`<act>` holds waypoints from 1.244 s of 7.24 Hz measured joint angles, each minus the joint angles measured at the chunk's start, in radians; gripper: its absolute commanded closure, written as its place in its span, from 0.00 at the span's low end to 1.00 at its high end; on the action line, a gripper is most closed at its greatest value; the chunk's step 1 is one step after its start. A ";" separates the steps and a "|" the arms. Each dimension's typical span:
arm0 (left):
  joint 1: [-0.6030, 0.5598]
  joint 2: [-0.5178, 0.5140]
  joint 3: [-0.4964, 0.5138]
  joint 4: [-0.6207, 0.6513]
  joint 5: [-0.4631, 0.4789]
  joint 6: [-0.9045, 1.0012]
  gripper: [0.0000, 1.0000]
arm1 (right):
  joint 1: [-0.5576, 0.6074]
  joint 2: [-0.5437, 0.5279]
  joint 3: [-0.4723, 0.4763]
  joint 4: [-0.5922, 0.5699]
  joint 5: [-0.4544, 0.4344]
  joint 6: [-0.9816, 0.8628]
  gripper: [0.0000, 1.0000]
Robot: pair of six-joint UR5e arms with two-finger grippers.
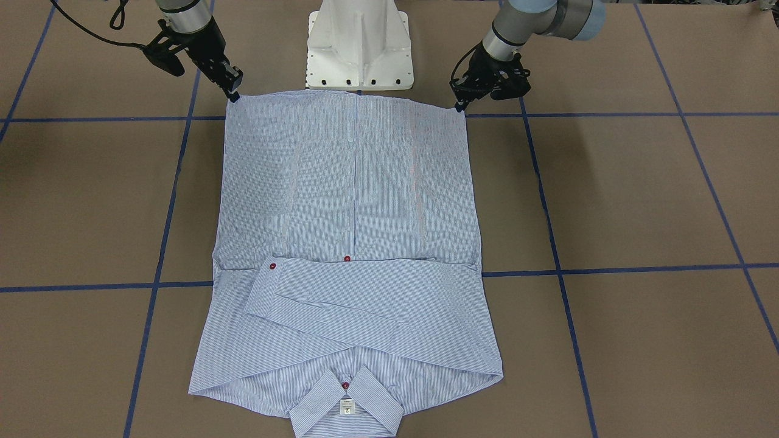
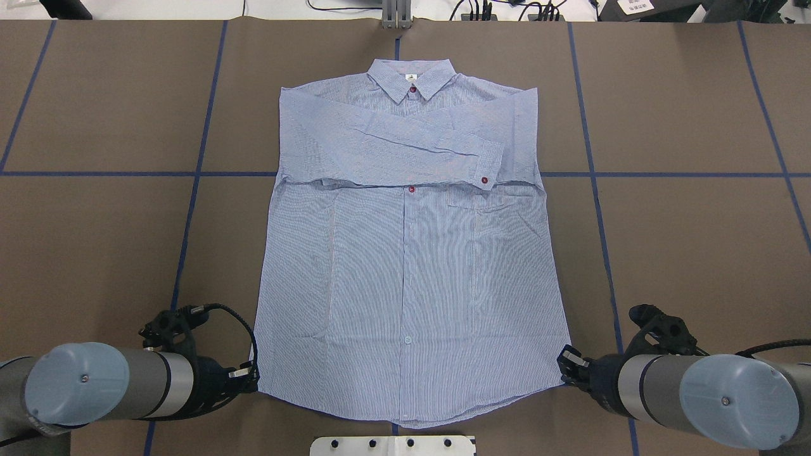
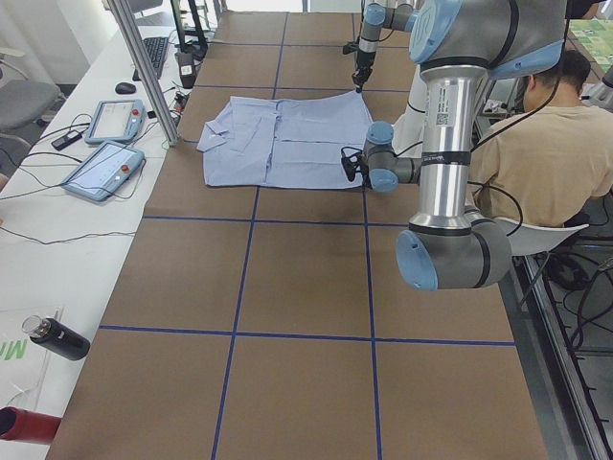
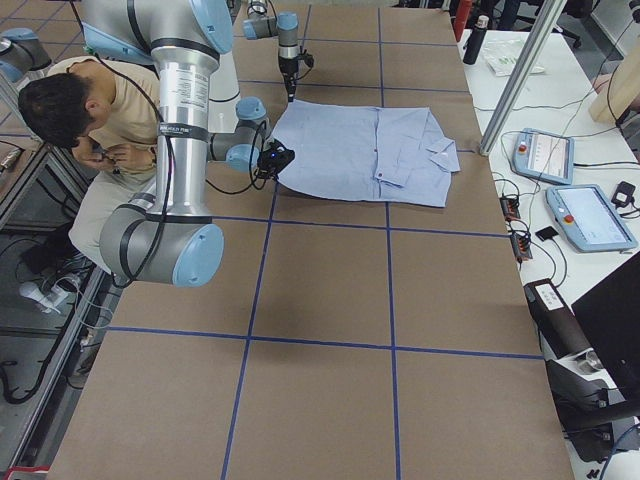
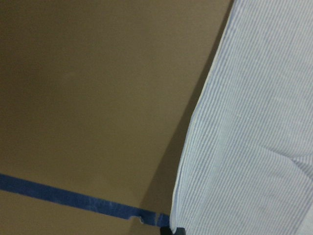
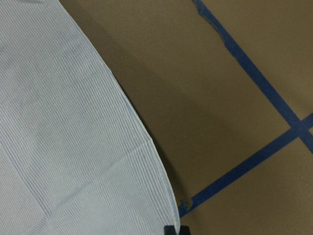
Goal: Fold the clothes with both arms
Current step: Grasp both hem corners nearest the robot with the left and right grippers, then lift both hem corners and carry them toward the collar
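The light blue striped shirt [image 2: 405,272] lies flat and face up on the brown table, collar at the far side, both sleeves folded across the chest. Its hem faces the robot. My left gripper [image 2: 253,375] is shut on the hem's left corner, seen on the right in the front view [image 1: 461,104]. My right gripper [image 2: 564,362] is shut on the hem's right corner, on the left in the front view [image 1: 234,91]. Both wrist views show the shirt edge [image 5: 195,147] [image 6: 146,147] slightly raised, with a shadow under it, running down to the fingertips.
The white pedestal base [image 1: 359,48] stands just behind the hem, between the arms. Blue tape lines [image 2: 190,174] cross the table. A seated person [image 3: 536,144] is behind the robot. Tablets [image 3: 101,168] lie on a side table beyond the collar.
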 measured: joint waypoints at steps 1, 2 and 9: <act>0.002 0.023 -0.044 0.001 -0.001 0.000 1.00 | 0.001 0.000 0.001 0.001 0.000 -0.001 1.00; 0.015 0.050 -0.090 0.001 -0.001 -0.011 1.00 | 0.002 0.000 0.001 0.001 0.001 -0.002 1.00; 0.076 0.075 -0.236 0.004 -0.001 -0.137 1.00 | 0.069 -0.003 0.055 -0.005 0.052 -0.010 1.00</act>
